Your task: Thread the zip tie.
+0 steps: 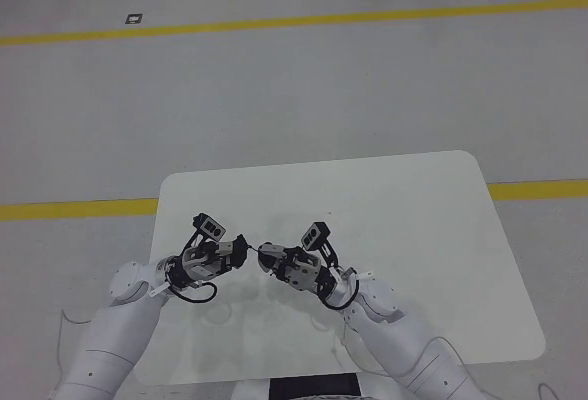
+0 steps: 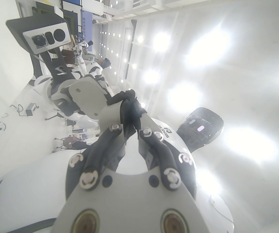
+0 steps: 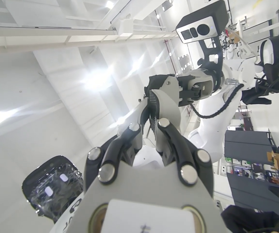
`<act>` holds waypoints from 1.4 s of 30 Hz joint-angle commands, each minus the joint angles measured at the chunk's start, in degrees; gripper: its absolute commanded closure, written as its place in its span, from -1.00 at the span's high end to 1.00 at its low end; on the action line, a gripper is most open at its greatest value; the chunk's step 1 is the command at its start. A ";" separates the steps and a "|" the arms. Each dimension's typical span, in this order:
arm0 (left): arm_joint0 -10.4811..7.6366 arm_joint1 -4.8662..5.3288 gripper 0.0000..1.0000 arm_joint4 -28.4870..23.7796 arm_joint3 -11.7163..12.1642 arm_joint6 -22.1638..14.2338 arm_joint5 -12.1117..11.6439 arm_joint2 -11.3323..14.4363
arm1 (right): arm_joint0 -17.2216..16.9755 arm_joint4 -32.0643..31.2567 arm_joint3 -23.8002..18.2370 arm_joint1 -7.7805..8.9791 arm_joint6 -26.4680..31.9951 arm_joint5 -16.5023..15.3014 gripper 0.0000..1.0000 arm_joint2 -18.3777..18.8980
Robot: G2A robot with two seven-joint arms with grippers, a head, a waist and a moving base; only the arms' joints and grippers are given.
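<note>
Over the white table, a little left of its middle, my two grippers meet tip to tip. A thin black zip tie spans the small gap between them. My left gripper is shut on one end; in its own view the fingers press together on a dark strip, with the right arm's gripper right against them. My right gripper is shut on the other end. In the right wrist view its fingertips are closed, and the left arm's gripper sits just beyond. Both wrists are tilted upward, towards the ceiling.
The table top has rounded corners and bare surface to the right and behind the grippers. Grey floor with a yellow line surrounds it.
</note>
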 commanded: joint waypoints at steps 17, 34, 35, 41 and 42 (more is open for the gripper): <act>0.00 0.00 -1.00 0.00 0.00 0.00 0.00 0.00 | -1.68 0.23 -0.13 0.71 -0.21 -0.32 -1.00 3.17; 0.00 0.00 -1.00 0.00 0.00 0.00 0.00 0.00 | -7.44 1.25 -3.04 2.81 -0.38 -3.24 -1.00 12.88; 0.00 0.00 -1.00 0.00 0.00 0.00 0.00 0.00 | -8.31 1.44 -3.73 3.06 -0.28 -3.50 -1.00 14.06; 0.00 0.00 -1.00 0.00 0.00 0.00 0.00 0.00 | -11.88 1.45 -7.77 3.94 -0.05 -5.48 -1.00 18.55; 0.00 0.00 -1.00 0.00 0.00 0.00 0.00 0.00 | -12.41 0.16 -8.70 4.16 0.69 -5.55 -1.00 19.06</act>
